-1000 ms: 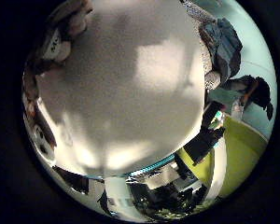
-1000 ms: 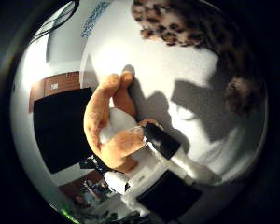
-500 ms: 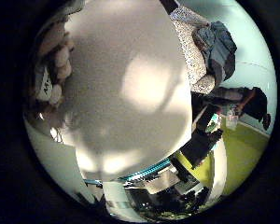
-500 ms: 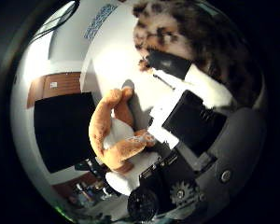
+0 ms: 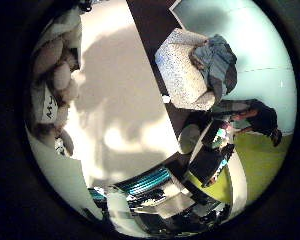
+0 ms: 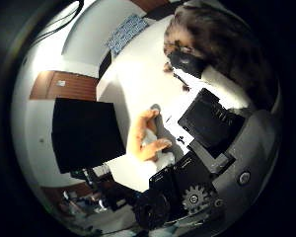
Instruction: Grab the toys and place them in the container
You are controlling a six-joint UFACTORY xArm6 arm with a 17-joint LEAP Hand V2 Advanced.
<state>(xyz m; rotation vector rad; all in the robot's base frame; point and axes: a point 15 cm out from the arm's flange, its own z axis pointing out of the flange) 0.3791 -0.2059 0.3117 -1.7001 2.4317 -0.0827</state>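
Note:
My right hand (image 6: pixel 212 123) shows its black and white fingers curled against a leopard-print plush toy (image 6: pixel 222 44), which fills the view's edge close to the palm. In the little finger side palm view, tan plush with a white tag (image 5: pixel 52 80) lies close by the palm. An orange-tan plush toy (image 6: pixel 148 135) lies on the white table (image 6: pixel 138 79), well below the hand. A speckled white container (image 5: pixel 185 70) stands just beyond the table's edge (image 5: pixel 155 80), with a grey-blue soft thing (image 5: pixel 222 58) at its far side.
A black square panel (image 6: pixel 84 133) stands beside the table near the orange-tan toy. A patterned mat (image 6: pixel 128 32) lies at the table's far end. A yellow-green floor area (image 5: pixel 255 160) lies past the container.
Both views have pulled away from the table, so the hand has risen. The leopard-print toy has stayed close to the palm. The fingers have come further into the thumb side view, and the container further into the little finger side view.

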